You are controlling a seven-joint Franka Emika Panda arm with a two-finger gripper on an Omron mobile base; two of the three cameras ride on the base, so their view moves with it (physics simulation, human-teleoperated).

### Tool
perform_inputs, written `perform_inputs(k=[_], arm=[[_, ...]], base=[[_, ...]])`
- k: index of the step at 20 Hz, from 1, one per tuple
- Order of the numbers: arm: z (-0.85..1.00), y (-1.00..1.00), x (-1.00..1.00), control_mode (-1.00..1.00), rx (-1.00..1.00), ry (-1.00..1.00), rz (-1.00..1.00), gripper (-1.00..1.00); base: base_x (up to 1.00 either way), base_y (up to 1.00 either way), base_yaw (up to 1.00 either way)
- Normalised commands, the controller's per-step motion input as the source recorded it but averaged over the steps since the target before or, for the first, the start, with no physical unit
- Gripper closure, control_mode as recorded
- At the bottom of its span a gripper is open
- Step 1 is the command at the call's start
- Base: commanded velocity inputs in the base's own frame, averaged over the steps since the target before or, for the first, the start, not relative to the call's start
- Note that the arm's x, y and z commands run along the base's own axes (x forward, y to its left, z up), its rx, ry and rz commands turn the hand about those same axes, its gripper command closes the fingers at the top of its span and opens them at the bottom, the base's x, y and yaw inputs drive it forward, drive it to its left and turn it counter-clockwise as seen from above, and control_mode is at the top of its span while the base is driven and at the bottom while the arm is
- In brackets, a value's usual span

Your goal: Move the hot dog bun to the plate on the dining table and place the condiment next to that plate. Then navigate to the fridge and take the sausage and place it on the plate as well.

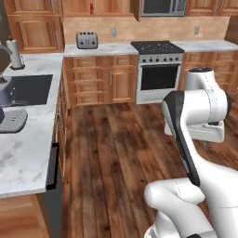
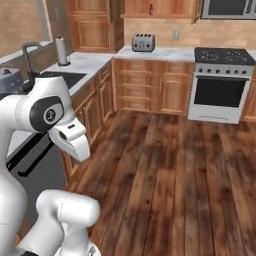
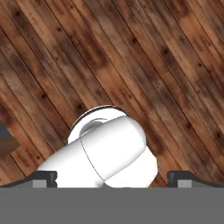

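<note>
My gripper (image 3: 112, 177) points straight down at the bare wooden floor, well above it. Its two dark fingertips (image 3: 46, 177) stand far apart at the bottom corners of the hand view, open, and it holds nothing. The arm is folded up over the base in the middle of the kitchen. A small red bottle, which looks like the condiment (image 1: 91, 8), stands on the open wall shelf above the toaster; the same condiment (image 2: 150, 9) shows at the top of the right base view. The hot dog bun, plate, dining table, fridge and sausage are out of view.
A marble counter (image 1: 28, 148) with a dark sink (image 1: 30, 88) and a paper towel roll (image 1: 15, 55) runs along the left. On the back counter is a toaster (image 1: 87, 40), and right of it a steel oven range (image 1: 158, 69). Wooden floor (image 1: 111, 153) lies ahead.
</note>
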Motion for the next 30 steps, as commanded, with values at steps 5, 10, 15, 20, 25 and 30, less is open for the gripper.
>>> perform_inputs(k=[5, 10, 15, 20, 25, 30], arm=[[0.00, 0.00, 0.00, 1.00, 0.00, 0.00, 0.00, -1.00], [0.00, 0.00, 0.00, 1.00, 0.00, 0.00, 0.00, -1.00], [0.00, 0.00, 0.00, 1.00, 0.00, 0.00, 0.00, -1.00], [0.00, 0.00, 0.00, 1.00, 0.00, 0.00, 0.00, -1.00], [0.00, 0.00, 0.00, 1.00, 0.00, 0.00, 0.00, -1.00], [0.00, 0.00, 0.00, 1.00, 0.00, 0.00, 0.00, -1.00]], base=[[1.00, -0.66, 0.35], [1.00, -0.64, 0.22], [1.00, -0.44, 0.17], [1.00, -0.35, 0.18], [1.00, -0.37, 0.19], [1.00, -0.37, 0.18]])
